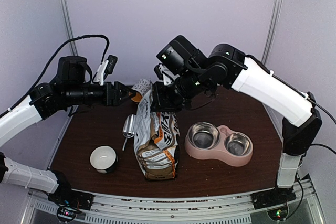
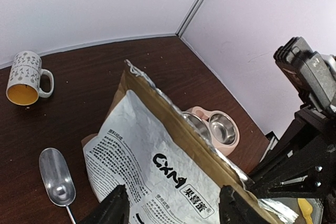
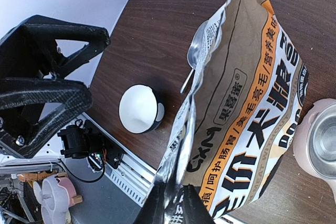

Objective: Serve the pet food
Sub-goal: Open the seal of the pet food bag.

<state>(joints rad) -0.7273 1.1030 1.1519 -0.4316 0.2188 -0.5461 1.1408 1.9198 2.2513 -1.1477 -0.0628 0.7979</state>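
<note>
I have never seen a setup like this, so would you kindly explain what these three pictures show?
Two robot arms stand at a brown table. One picture looks down from above; the other two come from cameras on each wrist. On the table are a pet food bag, a pink double bowl, a metal scoop, a white bowl and a mug. The right pincer pinches the bag's top edge. The left pincer is open, short of the bag's other side. No kibble is visible.

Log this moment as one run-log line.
stage: opening bag | right gripper: shut on bag top edge | left gripper: open, short of opposite edge | scoop: on table | bowls: empty
</note>
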